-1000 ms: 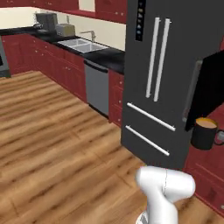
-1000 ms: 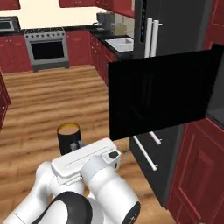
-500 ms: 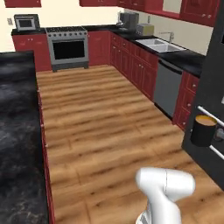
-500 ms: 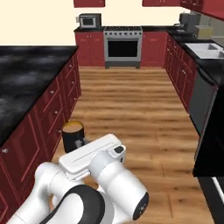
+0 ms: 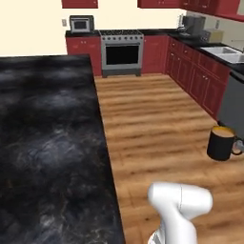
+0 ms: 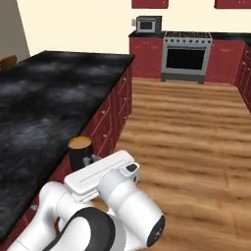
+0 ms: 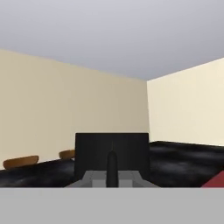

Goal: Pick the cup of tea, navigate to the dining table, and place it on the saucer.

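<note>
The cup of tea (image 5: 220,143) is a black mug with orange-brown liquid, carried upright above the wooden floor at the right of the left base view. In the right base view the cup of tea (image 6: 80,151) hangs beside the dining table's red base, just ahead of my white hand. My gripper (image 6: 90,160) is shut on the mug at its handle side. In the hand view the mug (image 7: 111,151) stands right in front of my gripper (image 7: 112,179). The dining table (image 5: 47,143), with its glossy black marble top (image 6: 39,108), stretches along the left. The saucer is out of view.
A stove (image 5: 120,53) and microwave (image 5: 81,23) stand at the far wall between red cabinets. A counter with a sink (image 5: 224,52) runs along the right. Wooden floor (image 6: 191,137) lies open between island and cabinets. Wooden stools (image 7: 21,162) show beyond the table.
The base has turned, so the whole scene has swung: the fridge has left the picture and the black island now lies at the left. The mug stays in my shut gripper.
</note>
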